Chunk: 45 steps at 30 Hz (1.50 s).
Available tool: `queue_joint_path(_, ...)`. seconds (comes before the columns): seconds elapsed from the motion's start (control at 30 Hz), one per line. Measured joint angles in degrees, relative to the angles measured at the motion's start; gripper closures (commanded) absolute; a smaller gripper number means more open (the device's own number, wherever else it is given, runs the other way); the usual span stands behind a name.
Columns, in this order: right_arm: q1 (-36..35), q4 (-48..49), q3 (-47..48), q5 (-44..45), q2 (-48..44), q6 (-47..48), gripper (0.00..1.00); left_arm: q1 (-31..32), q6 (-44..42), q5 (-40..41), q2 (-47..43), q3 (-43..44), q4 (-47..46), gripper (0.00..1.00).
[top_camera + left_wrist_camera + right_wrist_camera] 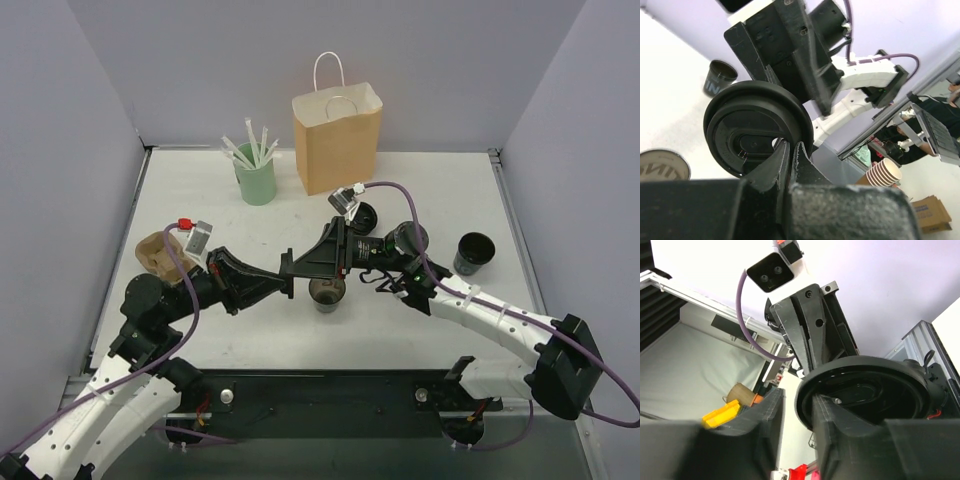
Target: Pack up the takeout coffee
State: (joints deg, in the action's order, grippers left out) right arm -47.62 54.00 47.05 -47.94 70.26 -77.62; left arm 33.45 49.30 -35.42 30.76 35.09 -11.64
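Left jaws clamped tight on the rim of the black lid point(740, 120). The lid stands on edge, its flat face toward my left wrist camera, its axis running roughly level from one arm toward the other. Right jaws straddle another part of the rim, only narrowly parted, one finger clear of the plastic and not gripping. The lid hangs over mid-surface point(440, 190), well above and to the left of the open black cup point(327, 293). The cup stands upright, mouth up.

lid point(757, 125): lower rim hidden behind left gripper point(792, 150)
near cup point(662, 166): cut off by left edge
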Motion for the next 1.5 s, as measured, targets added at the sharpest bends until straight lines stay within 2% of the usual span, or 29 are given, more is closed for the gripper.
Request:
queue_joint_path(0.13,1.66,-3.15,-2.16,1.14,-1.55,1.84,0.44,0.15,-2.47,2.73,1.09,1.51,7.43,1.00)
queue_joint_path(0.17,2.12,-5.40,-3.15,1.60,-2.71,3.19,0.36,0.17,-3.43,3.56,1.57,2.29,9.53,1.00)
queue_joint_path(0.23,2.80,-12.33,-4.70,3.43,-5.97,6.36,0.33,0.22,-5.51,5.64,2.89,4.50,14.56,1.00)
queue_joint_path(0.33,3.02,-29.11,-4.94,9.79,-13.62,16.17,0.21,0.31,-9.16,9.25,5.20,8.66,22.36,1.00)
queue_joint_path(0.37,2.58,-36.30,-4.33,12.96,-16.81,20.44,0.13,0.46,-10.29,10.71,6.16,10.40,25.03,1.00)
queue_joint_path(0.47,1.86,-50.40,-2.40,20.04,-22.67,27.93,0.03,1.20,-12.96,15.45,9.55,14.82,30.99,1.00)
queue_joint_path(0.63,1.33,-68.59,-1.84,30.71,-30.93,35.89,0.02,6.27,-14.03,25.68,17.62,19.56,37.92,1.00)
queue_joint_path(0.83,1.01,-80.98,-1.75,38.95,-36.72,39.54,0.02,20.65,-14.69,42.03,36.59,32.61,48.52,1.00)
queue_joint_path(0.93,1.01,-84.91,-1.64,41.57,-37.94,40.57,0.02,24.00,-14.82,47.39,45.68,38.53,52.19,1.00)
queue_joint_path(1.13,0.94,-89.35,-1.60,44.59,-39.56,41.72,0.02,25.46,-14.69,52.02,55.17,43.98,57.75,1.00)
queue_joint_path(1.5,0.68,-91.62,-1.60,46.31,-40.61,42.42,0.02,27.78,-14.10,52.57,65.35,51.39,60.78,1.00)
